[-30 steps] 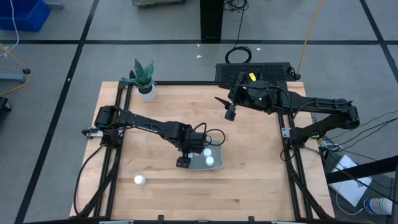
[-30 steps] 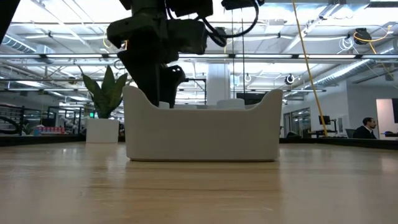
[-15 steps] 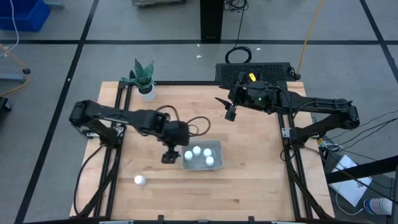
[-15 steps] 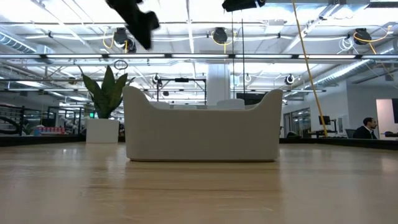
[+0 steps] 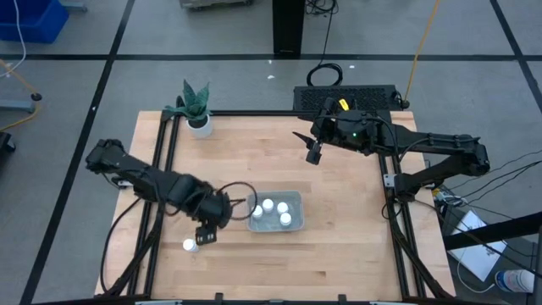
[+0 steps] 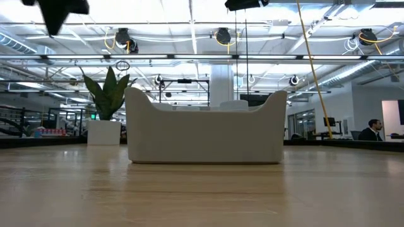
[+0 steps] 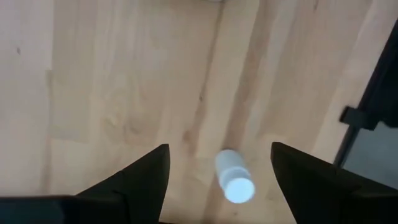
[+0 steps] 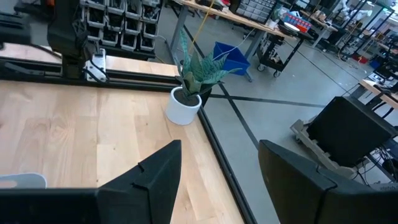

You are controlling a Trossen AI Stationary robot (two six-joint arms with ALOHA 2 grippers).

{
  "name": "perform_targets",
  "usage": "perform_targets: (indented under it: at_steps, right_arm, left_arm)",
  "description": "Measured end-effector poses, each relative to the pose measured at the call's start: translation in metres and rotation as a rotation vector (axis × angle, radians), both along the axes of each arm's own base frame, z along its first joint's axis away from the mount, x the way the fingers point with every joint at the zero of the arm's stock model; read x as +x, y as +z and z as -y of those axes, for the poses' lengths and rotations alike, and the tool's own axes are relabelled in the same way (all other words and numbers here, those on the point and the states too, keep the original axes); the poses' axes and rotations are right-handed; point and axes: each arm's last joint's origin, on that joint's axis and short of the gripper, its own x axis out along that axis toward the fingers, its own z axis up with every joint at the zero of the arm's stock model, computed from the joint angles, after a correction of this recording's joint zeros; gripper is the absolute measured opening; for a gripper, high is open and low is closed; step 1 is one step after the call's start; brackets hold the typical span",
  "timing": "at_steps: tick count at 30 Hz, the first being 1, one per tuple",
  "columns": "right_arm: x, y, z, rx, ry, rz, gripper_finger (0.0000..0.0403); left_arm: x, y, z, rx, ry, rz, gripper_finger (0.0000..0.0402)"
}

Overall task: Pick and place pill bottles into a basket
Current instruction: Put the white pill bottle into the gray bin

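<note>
The pale grey basket (image 5: 292, 200) stands near the table's middle and holds several white pill bottles (image 5: 268, 206); it fills the middle of the low view (image 6: 205, 135). One more pill bottle (image 5: 190, 246) stands alone on the table toward the near left. My left gripper (image 5: 206, 234) hovers open just right of that bottle. In the left wrist view the bottle (image 7: 234, 176) shows between the two spread fingers of my left gripper (image 7: 219, 149), untouched. My right gripper (image 5: 313, 152) hangs open and empty above the table's far right part, as the right wrist view (image 8: 219, 149) shows.
A white pot with a green plant (image 5: 200, 124) stands at the far left corner, also seen in the right wrist view (image 8: 183, 106). Black rails (image 5: 165, 152) run along the table's left and right sides. Bare wood lies around the lone bottle.
My left gripper has risen out of the basket and gone toward the table's left and near edges, ending beside the lone bottle. The bottles in the basket, covered before by the gripper, now show and lie still.
</note>
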Motion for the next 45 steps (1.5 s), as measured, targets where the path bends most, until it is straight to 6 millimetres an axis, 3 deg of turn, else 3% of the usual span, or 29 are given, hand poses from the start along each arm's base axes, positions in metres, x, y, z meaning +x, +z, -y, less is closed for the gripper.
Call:
perform_targets:
  at_steps: [9, 16, 23, 31, 38, 45]
  right_arm:
    - [0.002, 0.004, -0.001, -0.003, 0.006, 0.050, 0.0208]
    - [0.002, 0.005, -0.001, 0.001, 0.023, 0.052, 0.0208]
    - [0.003, 0.007, -0.002, 0.027, 0.054, 0.088, 0.0208]
    - [0.003, 0.009, -0.003, 0.028, 0.080, 0.106, 0.0208]
    - [0.004, 0.009, -0.003, 0.028, 0.080, 0.109, 0.0208]
    - [0.004, 0.009, -0.003, 0.027, 0.081, 0.111, 0.0208]
  left_arm:
    - [-0.026, -0.013, 0.047, 0.018, 0.119, -0.077, 0.0275]
    - [-0.053, -0.046, 0.063, 0.031, 0.250, -0.280, 0.0276]
    - [-0.055, -0.058, 0.075, -0.013, 0.236, -0.211, 0.0270]
    - [-0.058, -0.072, 0.078, -0.004, 0.229, -0.183, 0.0246]
    - [-0.066, -0.093, 0.071, 0.017, 0.259, -0.270, 0.0237]
    - [-0.061, -0.095, 0.073, -0.022, 0.220, -0.225, 0.0236]
